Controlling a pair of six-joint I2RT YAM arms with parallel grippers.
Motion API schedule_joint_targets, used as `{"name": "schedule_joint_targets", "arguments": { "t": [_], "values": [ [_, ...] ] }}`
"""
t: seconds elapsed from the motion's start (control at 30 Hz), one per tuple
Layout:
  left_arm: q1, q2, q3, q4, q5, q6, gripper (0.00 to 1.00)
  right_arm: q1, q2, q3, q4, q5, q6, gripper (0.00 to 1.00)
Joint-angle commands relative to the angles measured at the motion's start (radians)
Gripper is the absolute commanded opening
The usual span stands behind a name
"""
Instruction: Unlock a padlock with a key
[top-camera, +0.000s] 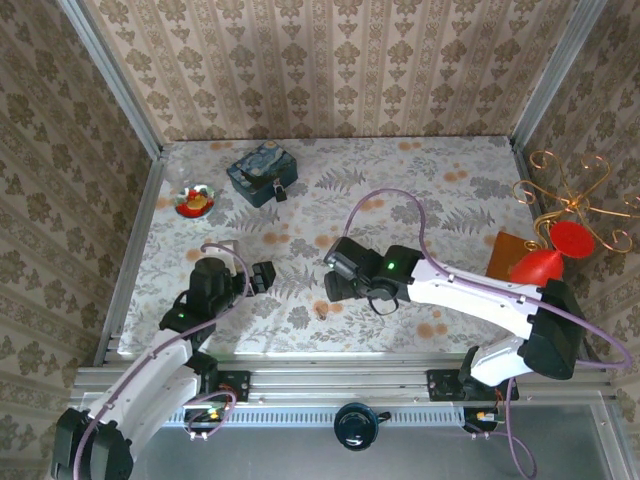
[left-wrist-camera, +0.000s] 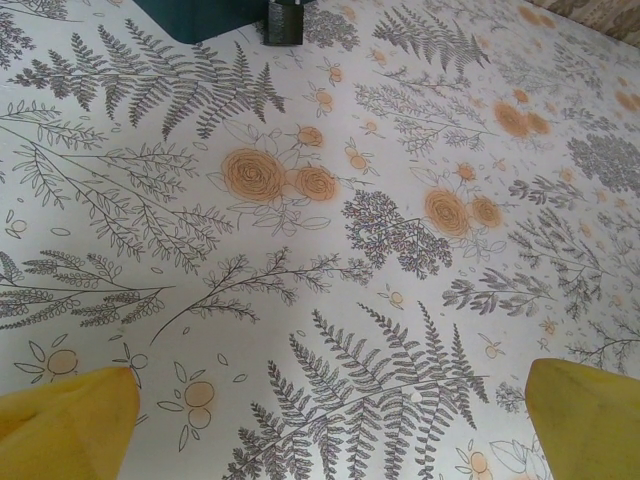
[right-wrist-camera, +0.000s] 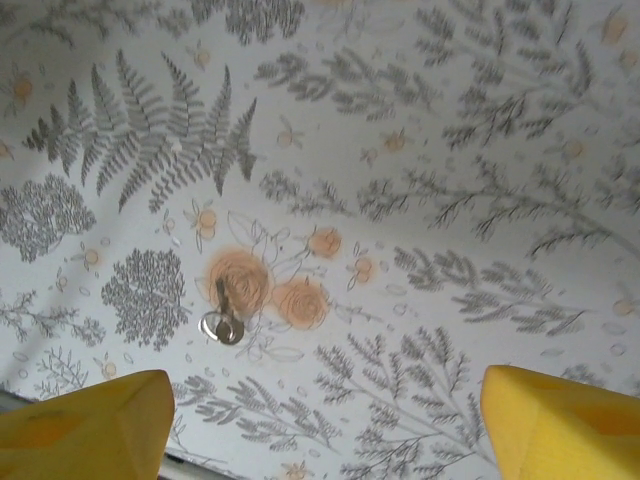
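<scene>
The small metal key (right-wrist-camera: 225, 315) lies flat on the floral tablecloth with its ring end towards the camera, over an orange rose print. My right gripper (right-wrist-camera: 325, 425) hovers just short of it, its yellow fingers (right-wrist-camera: 85, 425) wide apart with nothing between them; the key sits ahead of the left finger. From above, the key (top-camera: 321, 311) is a dark speck just below the right gripper (top-camera: 332, 276). The tiny dark padlock (top-camera: 279, 190) rests against the blue box (top-camera: 262, 172) at the back. My left gripper (top-camera: 265, 277) is open and empty, facing the distant padlock (left-wrist-camera: 285, 20).
A small shiny bowl with red and yellow things in it stands left of the blue box. At the right edge are a gold wire stand (top-camera: 575, 200), a red funnel (top-camera: 545, 265) and a brown block (top-camera: 508, 255). Metal frame rails and papered walls enclose the table.
</scene>
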Motion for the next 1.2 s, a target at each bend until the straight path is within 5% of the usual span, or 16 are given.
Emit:
{"name": "schedule_joint_targets", "arguments": {
  "t": [0.0, 0.57, 1.17],
  "values": [
    [-0.010, 0.001, -0.013, 0.033, -0.015, -0.018, 1.00, 0.028, 0.039, -0.050, -0.004, -0.061, 0.110, 0.77],
    [-0.012, -0.046, -0.008, -0.011, -0.064, -0.012, 1.00, 0.071, 0.359, 0.091, 0.063, -0.208, 0.135, 0.50],
    [-0.007, -0.065, 0.003, -0.038, -0.078, -0.006, 1.00, 0.101, 0.567, 0.295, -0.095, -0.182, 0.080, 0.41]
  ]
}}
